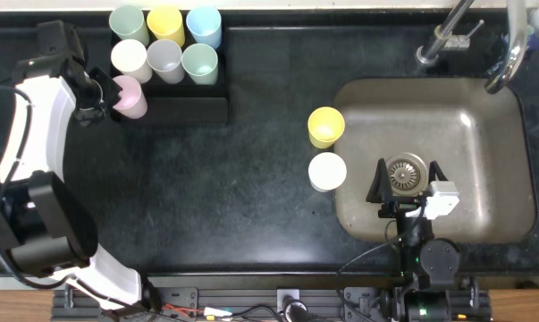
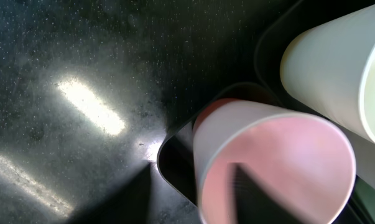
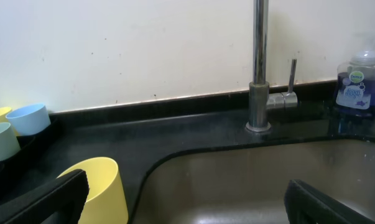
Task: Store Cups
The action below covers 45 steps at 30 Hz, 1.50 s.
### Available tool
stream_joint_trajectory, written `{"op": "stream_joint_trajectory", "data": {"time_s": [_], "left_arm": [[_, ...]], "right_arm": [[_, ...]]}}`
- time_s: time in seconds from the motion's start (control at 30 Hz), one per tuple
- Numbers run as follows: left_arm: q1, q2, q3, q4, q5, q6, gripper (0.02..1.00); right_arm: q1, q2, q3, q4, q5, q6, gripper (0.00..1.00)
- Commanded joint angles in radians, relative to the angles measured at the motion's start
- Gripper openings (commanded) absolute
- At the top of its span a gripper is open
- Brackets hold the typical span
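The left claw (image 1: 104, 92) is letting go of the pink cup's (image 1: 130, 98) rim at the tray's (image 1: 197, 111) front corner. The right claw (image 1: 405, 190) is hanging, fingers apart, over the sink (image 1: 484, 134), idle, with the yellow cup (image 1: 325, 126) waiting on the surface (image 1: 251, 197).

9 cups total. 7 are at the 1 black tray (image 1: 193, 109) in the counter's (image 1: 251, 206) back-left corner: 1 green cup (image 1: 126, 20), 1 yellow cup (image 1: 165, 23), 1 blue cup (image 1: 204, 25), 1 white cup (image 1: 129, 58), 1 grey cup (image 1: 165, 58), 1 mint cup (image 1: 199, 63), 1 pink cup (image 1: 130, 98). The other 2 are by the 1 sink's (image 1: 484, 107) left rim, a 2nd yellow cup (image 1: 325, 125) & a 2nd white cup (image 1: 327, 171); also 1 tap (image 3: 259, 68) & 1 soap bottle (image 3: 359, 84).
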Motion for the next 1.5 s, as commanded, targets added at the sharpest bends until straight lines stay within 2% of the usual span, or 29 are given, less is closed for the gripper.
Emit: {"op": "stream_joint_trajectory", "data": {"time_s": [0.03, 0.23, 0.37, 0.43, 0.67, 0.73, 0.8, 0.97, 1.23, 1.5], "left_arm": [[-0.01, 0.006, -0.007, 0.0, -0.003, 0.008, 1.0], [-0.023, -0.105, -0.005, -0.01, 0.045, 0.008, 1.0], [-0.129, -0.256, -0.003, -0.001, 0.064, 0.017, 1.0], [-0.247, -0.301, -0.003, 0.029, 0.052, 0.063, 1.0], [-0.804, -0.216, -0.003, 0.183, -0.187, 0.06, 1.0], [-0.913, -0.169, -0.003, 0.222, -0.235, 0.009, 1.0], [-0.977, -0.13, 0.003, 0.23, -0.243, -0.035, 1.0], [-1.023, -0.036, 0.036, 0.225, -0.218, -0.073, 1.0], [-0.979, 0.038, 0.047, 0.225, -0.065, -0.073, 1.0], [-0.974, 0.092, 0.051, 0.236, -0.024, -0.084, 0.998]], "right_arm": [[0.005, -0.008, -0.014, 0.006, 0.0, -0.003, 0.998], [0.005, -0.008, -0.014, 0.006, 0.0, -0.003, 0.998], [0.005, -0.008, -0.014, 0.006, 0.0, -0.003, 0.998], [0.005, -0.008, -0.014, 0.006, 0.0, -0.003, 0.998], [0.005, -0.008, -0.014, 0.006, 0.0, -0.003, 0.998], [0.005, -0.008, -0.014, 0.006, 0.0, -0.003, 0.998], [0.005, -0.008, -0.014, 0.006, 0.0, -0.003, 0.998], [0.005, -0.008, -0.014, 0.006, 0.0, -0.003, 0.998], [0.005, -0.008, -0.014, 0.006, 0.0, -0.003, 0.998], [0.005, -0.008, -0.014, 0.006, 0.0, -0.003, 0.998]]}}
